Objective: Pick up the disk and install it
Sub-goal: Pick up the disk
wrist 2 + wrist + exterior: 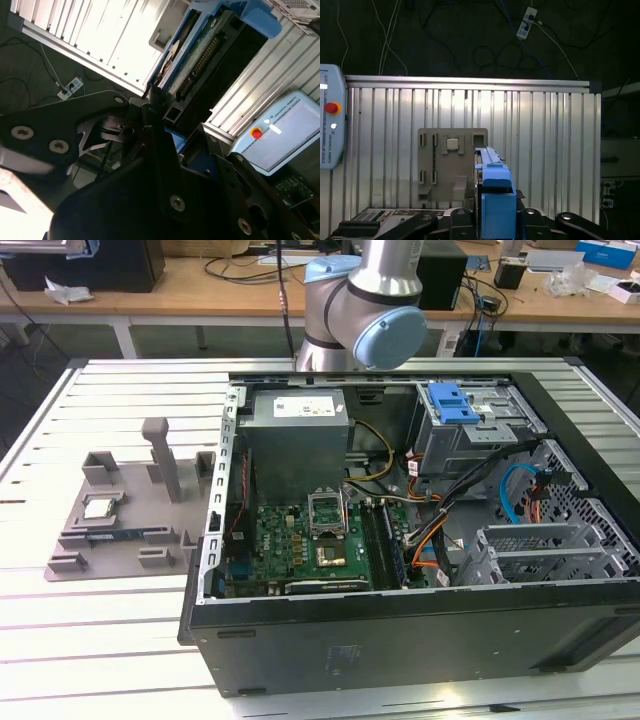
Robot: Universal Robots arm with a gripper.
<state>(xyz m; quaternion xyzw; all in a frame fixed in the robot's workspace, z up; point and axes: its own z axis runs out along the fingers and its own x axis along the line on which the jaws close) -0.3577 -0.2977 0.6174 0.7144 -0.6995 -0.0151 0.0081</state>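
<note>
The disk (495,186) is seen edge-on in the first wrist view, its blue carrier frame uppermost. My gripper (495,217) is shut on it, with black fingers (457,219) on either side. In the second wrist view the disk (192,57) shows its silver side, connector row and blue frame, clamped at its near end by the gripper (161,111). It hangs high above the slatted table (545,150). In the exterior view the open computer case (420,630) lies on the table, with a drive cage (470,435) at its far corner on the exterior view's right.
A grey fixture plate (120,530) with a small square chip (100,507) lies on the exterior view's left of the case. A blue latch piece (452,402) sits on the drive cage. The arm's joint (360,310) rises behind the case. A teach pendant (329,120) rests at the table's edge.
</note>
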